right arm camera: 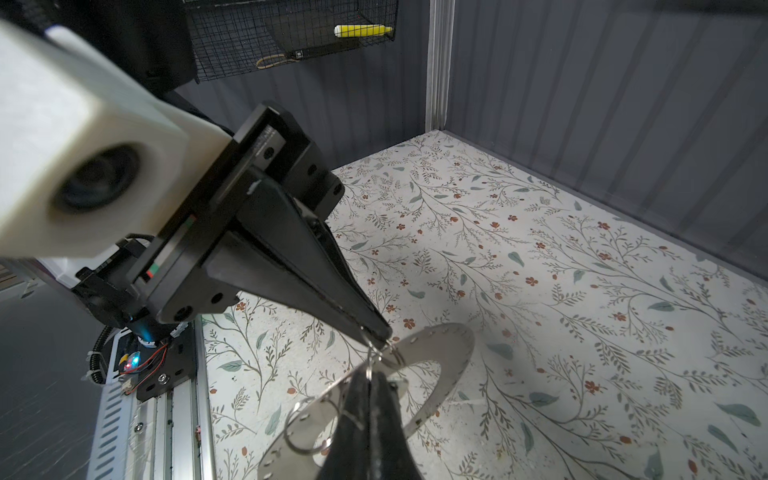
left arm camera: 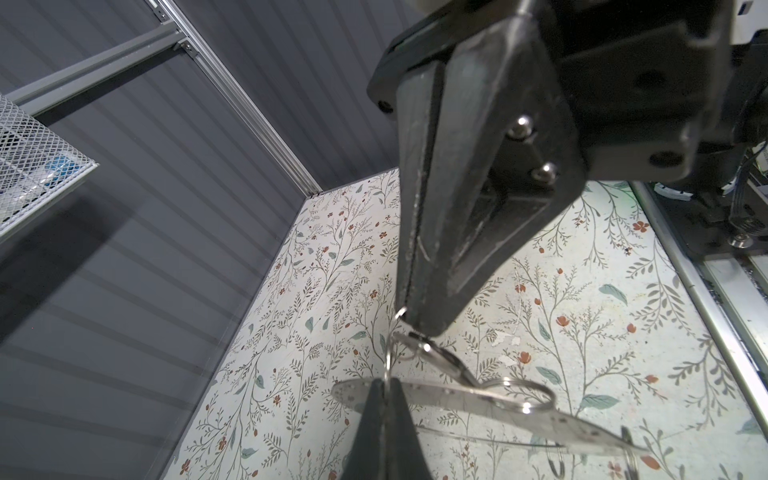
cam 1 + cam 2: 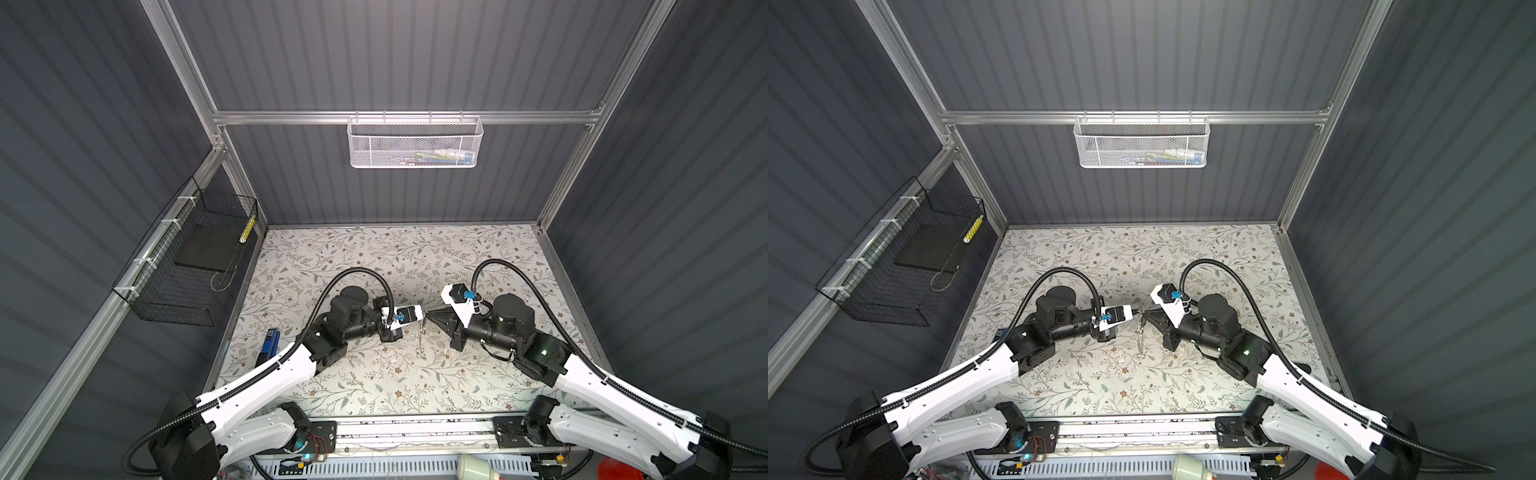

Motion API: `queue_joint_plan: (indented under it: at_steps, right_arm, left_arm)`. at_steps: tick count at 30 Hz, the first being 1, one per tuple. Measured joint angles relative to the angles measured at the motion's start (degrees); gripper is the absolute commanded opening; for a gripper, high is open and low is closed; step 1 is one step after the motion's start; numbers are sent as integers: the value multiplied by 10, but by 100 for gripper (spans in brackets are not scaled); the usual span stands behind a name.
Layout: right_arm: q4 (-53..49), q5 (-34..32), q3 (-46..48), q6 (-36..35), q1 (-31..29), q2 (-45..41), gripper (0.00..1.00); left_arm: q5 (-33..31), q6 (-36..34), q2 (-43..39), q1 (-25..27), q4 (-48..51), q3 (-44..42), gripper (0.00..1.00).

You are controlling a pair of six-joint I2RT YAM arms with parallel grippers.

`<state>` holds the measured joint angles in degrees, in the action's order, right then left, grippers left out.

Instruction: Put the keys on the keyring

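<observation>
1. The keyring [image 1: 457,357], a flat grey band with small holes, hung in the air above the table [image 3: 374,257]. In both top views it showed edge-on, as a thin line.
2. The left gripper [image 1: 380,332] was pressed together just above the keyring's upper edge, pinching a small wire loop [image 2: 388,353] that seemed to be linked to the band.
3. The right gripper [image 2: 415,326] was likewise pressed together on that same loop. Its tips faced the left gripper's, almost touching them.
4. Neither of the keys could be made out anywhere near the keyring. A blue block [image 3: 269,343] lay well to the left of the keyring, and it was not a key.
5. The step in hand looked like steadying or working open the loop. One pinch should stay firm as an anchor while the other makes small, slow moves along the wire.
6. Pulling the two grips apart would likely let the thin wire slip. The keyring hung from the loop alone, so losing both pinches would drop it onto the table.
</observation>
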<state>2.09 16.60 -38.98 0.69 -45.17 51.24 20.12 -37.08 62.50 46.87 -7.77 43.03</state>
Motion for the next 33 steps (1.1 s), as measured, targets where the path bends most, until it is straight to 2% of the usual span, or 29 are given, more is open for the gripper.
queue_joint_plan:
  at_steps: [15,28,30,33]
  right_arm:
    - [28,-19,19,40,1,0,0]
    - [65,42,40,70,32,-7,0]
    - [67,57,40,69,37,-7,2]
    - [66,74,41,65,40,-7,17]
  left_arm:
    - [4,-5,-12,5,-9,0,0]
    - [13,2,-19,5,-11,0,0]
    - [18,4,-19,5,-12,0,0]
    - [30,9,-18,5,-12,0,0]
